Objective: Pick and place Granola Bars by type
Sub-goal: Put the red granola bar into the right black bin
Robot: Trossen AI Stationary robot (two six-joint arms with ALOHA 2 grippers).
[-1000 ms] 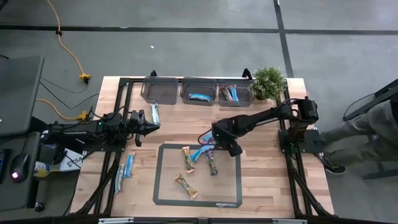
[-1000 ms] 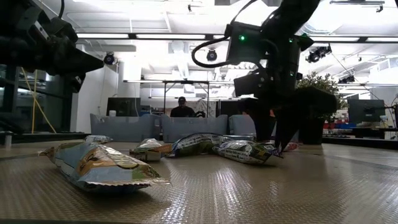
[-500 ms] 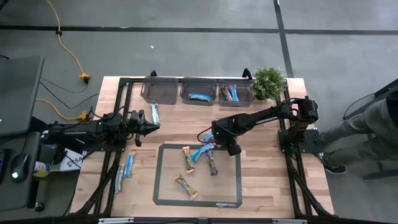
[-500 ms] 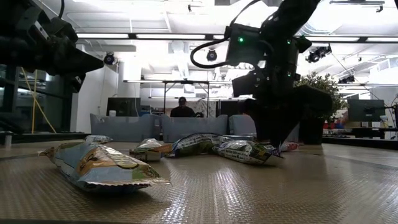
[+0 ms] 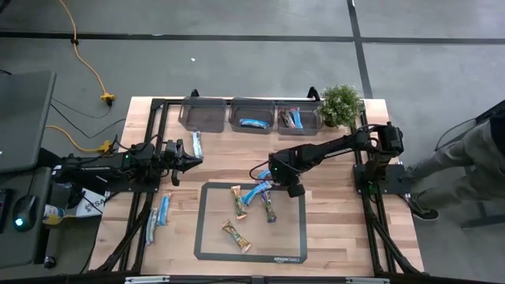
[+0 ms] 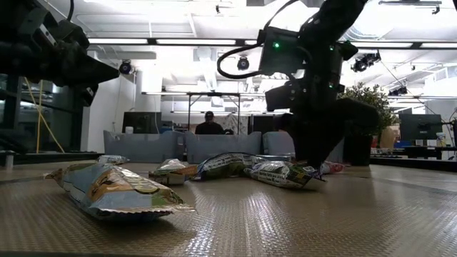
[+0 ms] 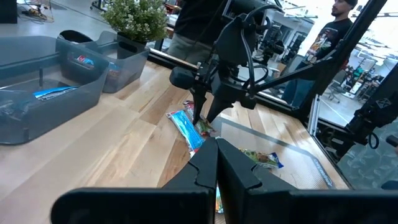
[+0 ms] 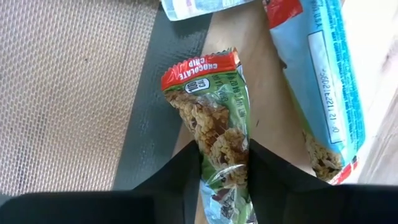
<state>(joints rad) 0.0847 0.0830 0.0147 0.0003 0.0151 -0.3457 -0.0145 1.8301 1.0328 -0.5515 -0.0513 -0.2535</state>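
Observation:
My right gripper (image 5: 274, 177) points down at the far edge of the dark mat (image 5: 207, 237) and is shut on a green granola bar with a red end (image 8: 214, 118). A bright blue bar (image 8: 323, 93) lies on the wood beside it. Several more bars (image 5: 237, 199) lie flat on the mat. Others rest on the wood at the left (image 5: 163, 209). My left gripper (image 5: 195, 160) hangs shut and level over the table's left side, touching nothing. My right gripper pinches the green bar's two long sides (image 8: 219, 163) between its two fingers, about the middle of its length. The fingers come from above, pointing down, and lie across the bar. The bar lies flat, its red end on the mat's border and the rest on the wood.
Three clear grey bins (image 5: 252, 115) stand along the far edge, the middle and right ones with bars inside. A potted plant (image 5: 341, 102) stands at the far right. A person (image 5: 473, 158) is beside the table's right side.
My right gripper has stayed over the green bar and its fingers have shut on it. In the low view the gap between the fingertips has narrowed. The bar has kept its place on the table.

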